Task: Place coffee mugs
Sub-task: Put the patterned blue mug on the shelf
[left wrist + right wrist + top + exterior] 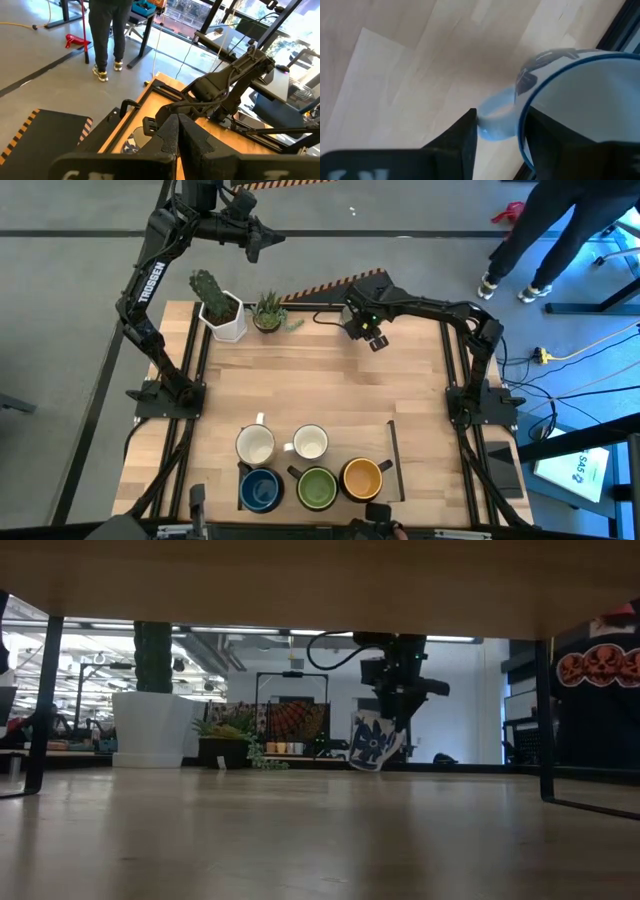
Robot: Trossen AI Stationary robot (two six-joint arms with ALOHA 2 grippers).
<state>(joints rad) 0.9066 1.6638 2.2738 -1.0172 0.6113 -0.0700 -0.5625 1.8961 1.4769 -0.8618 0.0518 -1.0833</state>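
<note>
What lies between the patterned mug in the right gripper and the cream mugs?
Only bare table, in the high view, between the patterned mug and the cream mugs.

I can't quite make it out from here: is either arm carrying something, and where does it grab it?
The right pincer holds the blue-patterned white mug by its rim, tilted, at the table's far edge. The left pincer, raised beyond the table, holds nothing.

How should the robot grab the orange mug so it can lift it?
Judging by the high view, pinch the rim of the orange mug from straight above, one finger inside, one outside, on its right side. Its mouth faces up, and the green mug crowds its left. Its handle isn't clearly visible.
</note>
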